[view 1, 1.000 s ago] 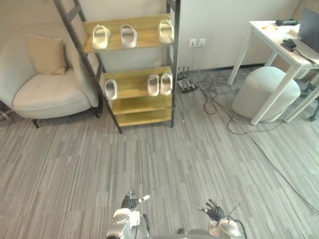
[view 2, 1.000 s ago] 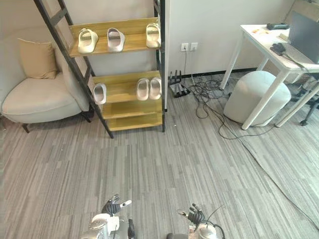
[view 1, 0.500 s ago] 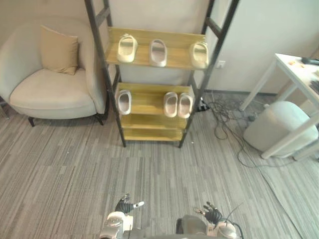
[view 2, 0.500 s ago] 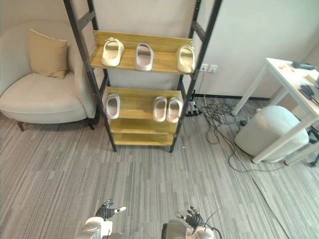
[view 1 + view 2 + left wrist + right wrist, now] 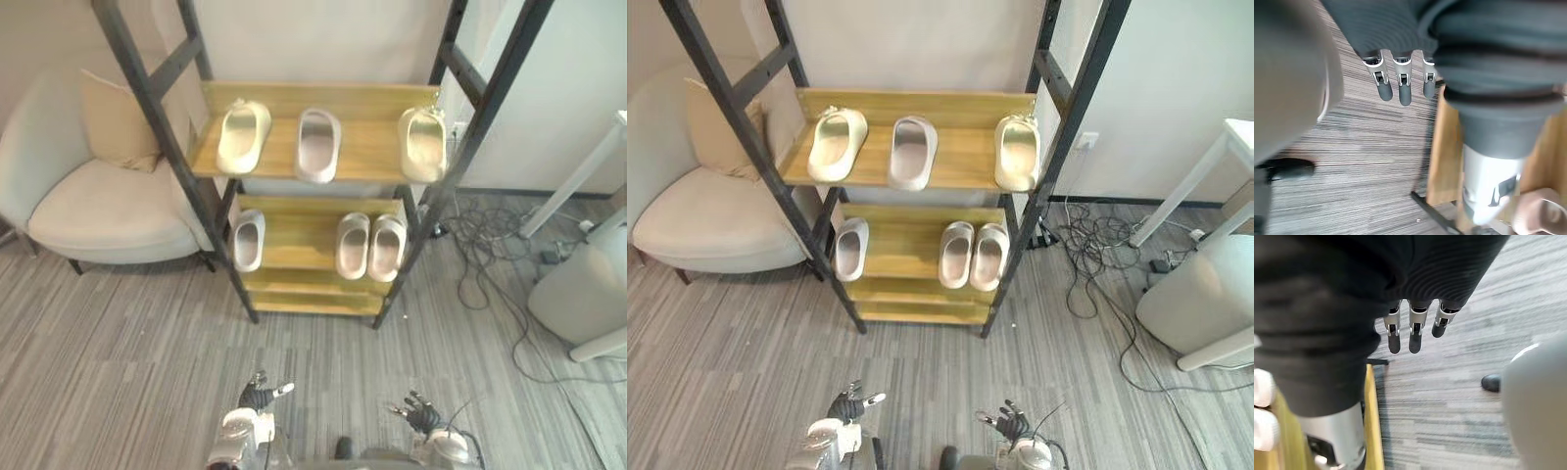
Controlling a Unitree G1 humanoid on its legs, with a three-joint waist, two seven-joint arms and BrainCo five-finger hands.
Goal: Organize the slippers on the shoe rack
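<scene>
The shoe rack [image 5: 223, 211] has a black frame and wooden shelves and stands straight ahead. Its top shelf holds a cream slipper [image 5: 241, 136], a pale grey slipper [image 5: 317, 144] and another cream slipper [image 5: 422, 144], spaced apart. On the middle shelf a single white slipper [image 5: 248, 239] lies at the left, and a white pair [image 5: 370, 246] sits side by side at the right. The two lower shelves [image 5: 312, 284] are bare. My left hand [image 5: 257, 397] and right hand [image 5: 419, 412] hang low over the carpet, short of the rack. Fingers [image 5: 1399, 88] and fingers [image 5: 1413, 330] are straight and hold nothing.
A cream armchair [image 5: 98, 211] with a tan cushion [image 5: 116, 122] stands left of the rack, close to its frame. Cables [image 5: 490, 259] trail on the floor to the right, beside a round white stool [image 5: 588, 294] and a white table leg [image 5: 578, 176].
The camera has come nearer to the rack, which now looks larger and sits more in the middle. The slippers lie as before and both hands stay open and low.
</scene>
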